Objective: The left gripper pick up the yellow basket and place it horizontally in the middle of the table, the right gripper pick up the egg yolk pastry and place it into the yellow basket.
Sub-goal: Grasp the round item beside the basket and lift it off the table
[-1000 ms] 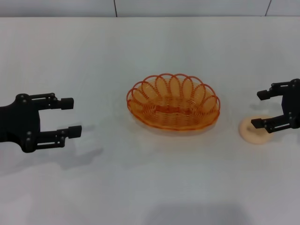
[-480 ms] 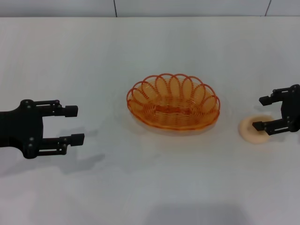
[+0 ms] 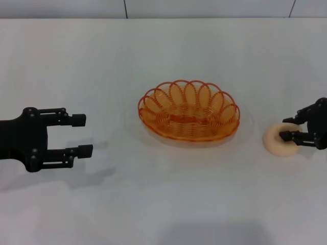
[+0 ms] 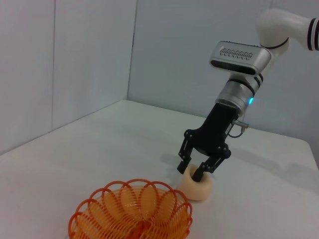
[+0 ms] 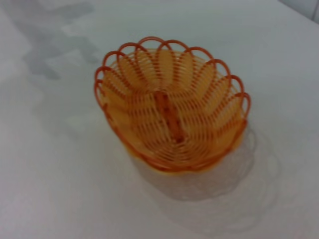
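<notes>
Pale cream and dome-shaped, the egg yolk pastry point(image 3: 282, 140) sits on the table point(image 3: 168, 204) at the right side, a little nearer than the middle and well apart from the basket. The right gripper point(image 3: 289, 127) is down over it, its two black fingers spread to less than the pastry's own width. In the left wrist view one fingertip is at the bun's left top edge, the other over the middle of its top. The fingers are parted over it, not clamped shut, and the pastry rests flat on the white surface, not lifted. Whether the pads truly squeeze it cannot be told from these views.

The yellow basket point(image 3: 188, 111) stands upright in the middle of the table, its long side running left to right and its looped rim facing up. Nothing lies inside it; the right wrist view shows its bare woven bottom point(image 5: 169, 122).

The left gripper point(image 3: 79, 135) hovers over the left side of the table, well away from the basket. Its fingers are spread wide, pointing toward the right, and they hold nothing and touch nothing. Its shadow falls on the table just below it.
</notes>
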Controlling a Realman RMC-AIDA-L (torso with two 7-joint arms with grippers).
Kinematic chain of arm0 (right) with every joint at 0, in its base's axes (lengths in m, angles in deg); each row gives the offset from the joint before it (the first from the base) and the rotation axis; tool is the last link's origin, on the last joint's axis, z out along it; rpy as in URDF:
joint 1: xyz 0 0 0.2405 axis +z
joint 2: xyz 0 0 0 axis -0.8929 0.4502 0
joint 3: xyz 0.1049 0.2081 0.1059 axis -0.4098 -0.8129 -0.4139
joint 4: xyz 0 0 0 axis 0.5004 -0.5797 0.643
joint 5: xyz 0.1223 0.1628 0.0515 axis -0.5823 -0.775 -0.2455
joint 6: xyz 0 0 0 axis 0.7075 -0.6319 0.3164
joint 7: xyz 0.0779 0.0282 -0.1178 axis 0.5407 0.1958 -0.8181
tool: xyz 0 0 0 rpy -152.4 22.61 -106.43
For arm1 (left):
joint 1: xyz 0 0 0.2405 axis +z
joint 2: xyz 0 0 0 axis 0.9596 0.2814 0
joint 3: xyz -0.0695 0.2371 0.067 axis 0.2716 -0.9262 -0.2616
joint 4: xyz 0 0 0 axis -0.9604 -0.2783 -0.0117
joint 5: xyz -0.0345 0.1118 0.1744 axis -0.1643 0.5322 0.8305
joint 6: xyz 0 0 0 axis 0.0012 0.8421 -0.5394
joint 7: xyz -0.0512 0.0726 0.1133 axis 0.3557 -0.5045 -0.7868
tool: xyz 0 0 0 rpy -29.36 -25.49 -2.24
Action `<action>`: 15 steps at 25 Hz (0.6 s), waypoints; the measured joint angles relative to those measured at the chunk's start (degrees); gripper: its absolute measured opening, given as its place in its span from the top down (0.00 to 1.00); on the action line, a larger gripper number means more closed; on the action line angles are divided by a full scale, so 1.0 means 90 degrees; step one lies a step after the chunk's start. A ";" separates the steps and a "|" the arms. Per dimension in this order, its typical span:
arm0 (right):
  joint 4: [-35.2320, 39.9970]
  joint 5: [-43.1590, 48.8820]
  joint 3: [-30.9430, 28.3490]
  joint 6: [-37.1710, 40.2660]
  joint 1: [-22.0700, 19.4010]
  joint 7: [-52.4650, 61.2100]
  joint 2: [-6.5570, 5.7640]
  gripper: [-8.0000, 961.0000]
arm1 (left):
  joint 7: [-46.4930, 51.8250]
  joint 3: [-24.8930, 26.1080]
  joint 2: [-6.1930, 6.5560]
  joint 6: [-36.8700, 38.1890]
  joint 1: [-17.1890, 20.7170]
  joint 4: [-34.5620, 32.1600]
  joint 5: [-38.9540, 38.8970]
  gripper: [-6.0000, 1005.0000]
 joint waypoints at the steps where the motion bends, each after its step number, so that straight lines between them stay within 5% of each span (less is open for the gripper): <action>1: -0.0001 0.0000 0.0001 0.0052 -0.0001 -0.0011 0.0001 0.48 | 0.0000 0.0000 -0.0001 0.0000 0.0000 0.0000 -0.0001 0.31; 12: 0.0052 -0.0061 -0.0027 0.0438 0.0057 -0.0172 0.0020 0.94 | -0.0001 0.0003 -0.0033 -0.0053 -0.0027 0.0002 -0.0007 0.31; 15: 0.0259 -0.0144 -0.0079 0.0705 0.0065 -0.0068 0.0007 0.95 | -0.0007 0.0005 -0.0033 -0.0055 -0.0017 0.0004 -0.0007 0.31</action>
